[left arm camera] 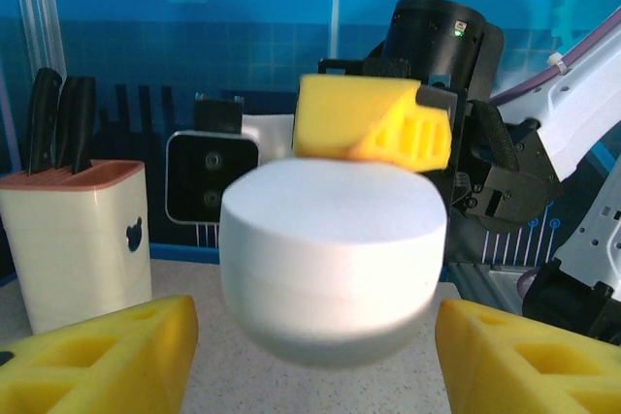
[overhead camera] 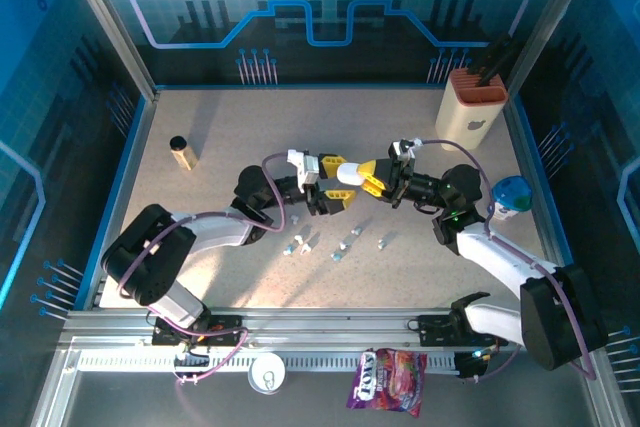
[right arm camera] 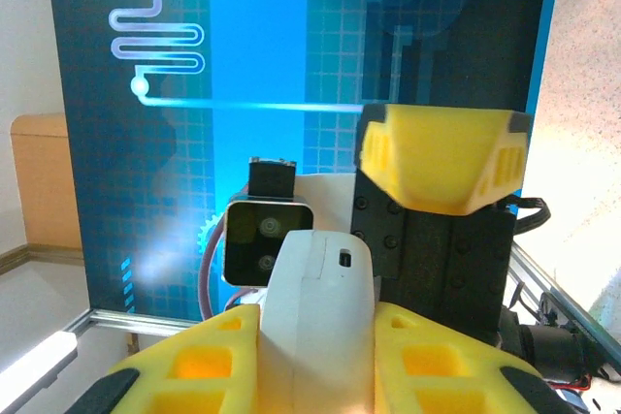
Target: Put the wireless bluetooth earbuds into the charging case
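Glossy white rounded charging case [overhead camera: 348, 175] sticks out level toward the partly open left gripper [overhead camera: 335, 179]. The right gripper [overhead camera: 371, 178] pinches it. Tiny stemmed earbuds [overhead camera: 300, 245] lie flat on the speckled table [overhead camera: 200, 277].

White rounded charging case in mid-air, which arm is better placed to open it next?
Left, probably. The right gripper is shut on the white rounded charging case, holding it above the table; the left gripper has its yellow fingers apart on either side of it, holding nothing.
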Available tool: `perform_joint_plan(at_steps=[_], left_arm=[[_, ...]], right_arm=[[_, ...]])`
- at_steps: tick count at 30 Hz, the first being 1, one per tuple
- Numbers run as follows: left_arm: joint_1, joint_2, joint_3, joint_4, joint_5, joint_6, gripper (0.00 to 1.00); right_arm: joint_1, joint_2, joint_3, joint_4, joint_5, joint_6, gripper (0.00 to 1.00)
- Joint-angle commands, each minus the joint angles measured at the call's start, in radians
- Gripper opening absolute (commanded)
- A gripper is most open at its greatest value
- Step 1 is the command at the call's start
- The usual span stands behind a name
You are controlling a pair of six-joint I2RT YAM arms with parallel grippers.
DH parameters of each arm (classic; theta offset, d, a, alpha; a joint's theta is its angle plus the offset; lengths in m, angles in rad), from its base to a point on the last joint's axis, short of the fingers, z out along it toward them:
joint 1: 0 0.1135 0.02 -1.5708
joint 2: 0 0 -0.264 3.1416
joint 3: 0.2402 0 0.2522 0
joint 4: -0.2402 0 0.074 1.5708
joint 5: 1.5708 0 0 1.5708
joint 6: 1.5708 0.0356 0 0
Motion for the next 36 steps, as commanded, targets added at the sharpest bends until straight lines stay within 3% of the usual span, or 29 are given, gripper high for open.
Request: perform_joint_plan(at_steps=[1, 19, 31, 36], left_arm=[[-0.008, 0.014, 0.035, 0.056, 0.019, -0.012, 0.64], [-0.012, 0.018, 0.051, 0.033, 0.066, -0.037, 0.48], [-0.014, 0.031, 0.054, 0.046, 0.072, -0.039, 0.51], [-0.014, 0.028, 0.054, 0.053, 0.071, -0.045, 0.47]], right_arm=[[-0.007, -0.007, -0.004, -0.003, -0.008, -0.022, 0.11], [-0.009, -0.012, 0.017, -0.03, -0.011, -0.042, 0.11], [-0.01, -0.008, 0.015, -0.001, -0.009, -0.024, 0.11], [-0.01, -0.014, 0.009, -0.02, -0.01, -0.034, 0.11]])
